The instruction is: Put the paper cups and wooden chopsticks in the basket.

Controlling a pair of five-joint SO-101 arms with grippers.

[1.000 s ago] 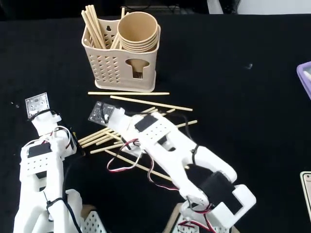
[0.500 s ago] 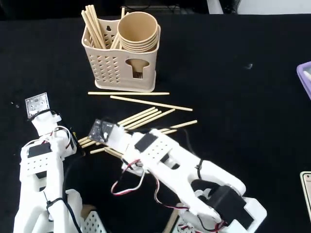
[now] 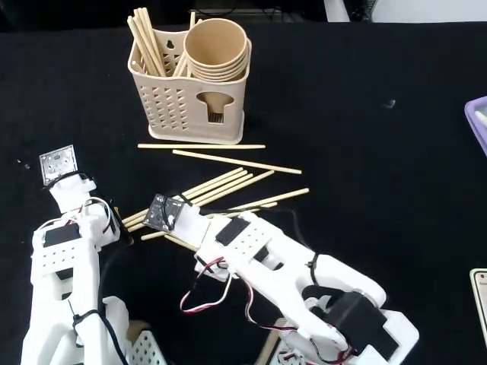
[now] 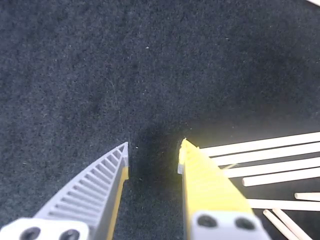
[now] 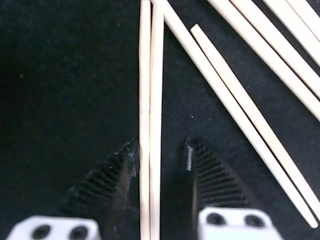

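A beige perforated basket (image 3: 186, 103) stands at the back of the black table, holding stacked paper cups (image 3: 217, 47) and several wooden chopsticks (image 3: 147, 42). Loose chopsticks (image 3: 228, 182) lie scattered in front of it. My right arm (image 3: 251, 243) stretches over their near ends. My right gripper (image 5: 160, 150) is open and low, with a pair of chopsticks (image 5: 150, 85) lying side by side between its fingers (image 5: 125, 165). My left gripper (image 4: 152, 155) is open above bare cloth, beside the chopstick ends (image 4: 265, 160). The left arm (image 3: 65, 243) stays at the near left.
A purple tray edge (image 3: 475, 122) shows at the far right, and a white card corner (image 3: 479, 293) lies below it. Two single chopsticks (image 3: 202, 146) rest just in front of the basket. Black cloth stretches to the right of the pile.
My right arm has drawn back toward the near edge, uncovering more of the loose chopstick pile. The left arm has not moved.
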